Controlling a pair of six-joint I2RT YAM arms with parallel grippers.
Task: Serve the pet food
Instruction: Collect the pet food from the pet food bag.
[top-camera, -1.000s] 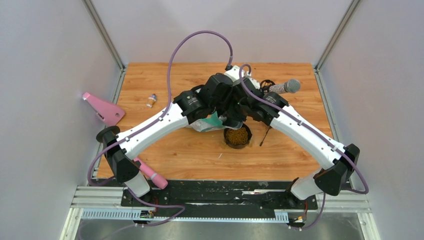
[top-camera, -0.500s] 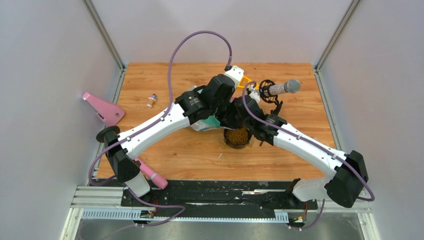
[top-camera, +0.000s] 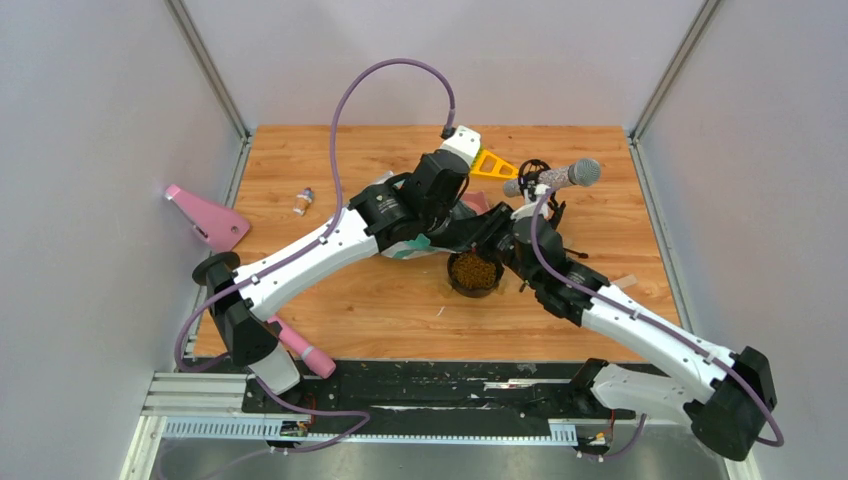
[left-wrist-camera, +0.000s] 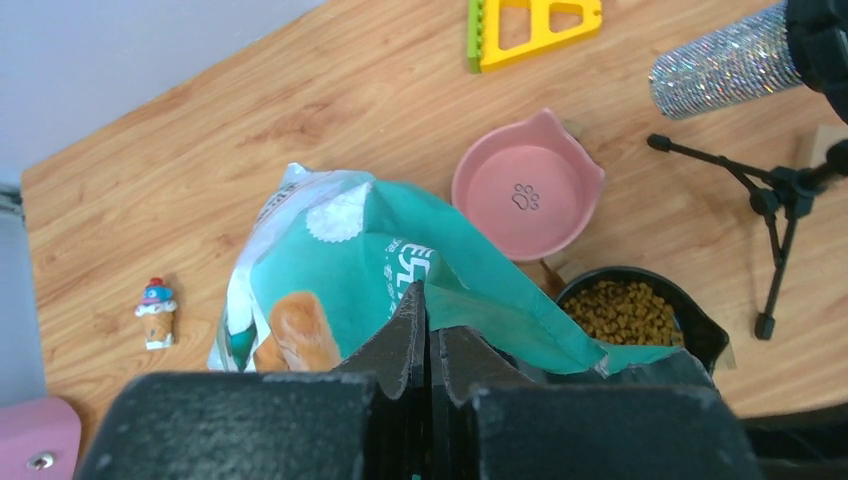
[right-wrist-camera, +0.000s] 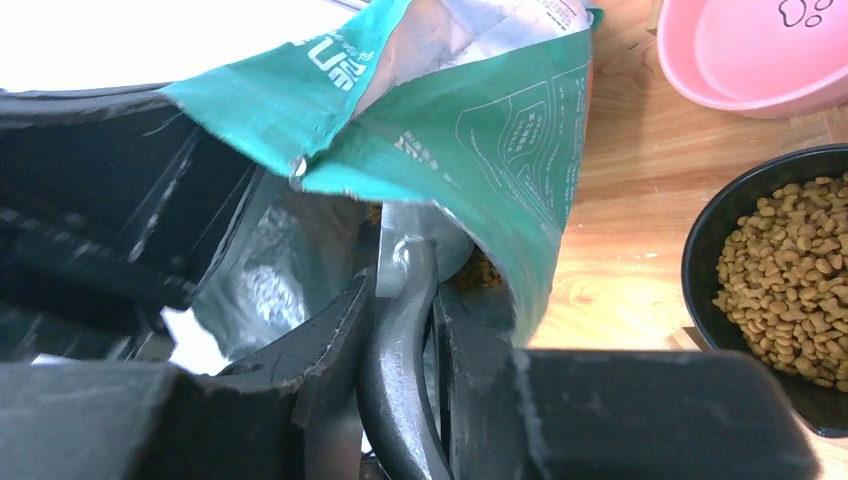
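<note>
The teal-green and white pet food bag (left-wrist-camera: 340, 265) lies left of the black bowl (left-wrist-camera: 690, 320), its torn mouth facing the bowl. My left gripper (left-wrist-camera: 428, 300) is shut on the bag's upper edge and holds the mouth open; it also shows in the top view (top-camera: 440, 212). My right gripper (right-wrist-camera: 405, 275) is shut on the handle of the grey scoop (right-wrist-camera: 395, 330), whose head is inside the bag (right-wrist-camera: 480, 140). A little brown kibble (right-wrist-camera: 482, 272) shows by the scoop head. The black bowl (top-camera: 453, 280) holds a heap of kibble (right-wrist-camera: 790, 270).
An empty pink bowl (left-wrist-camera: 525, 185) with a paw print stands just behind the black bowl. A glittery microphone (top-camera: 560, 177) on a small tripod is at the back right, a yellow triangle (top-camera: 490, 165) left of it, a small ice-cream toy (top-camera: 302, 201) at the left.
My right arm has swung its elbow out to the right and near, and its gripper has turned with the scoop in the bag's mouth. My left gripper still holds the bag.
</note>
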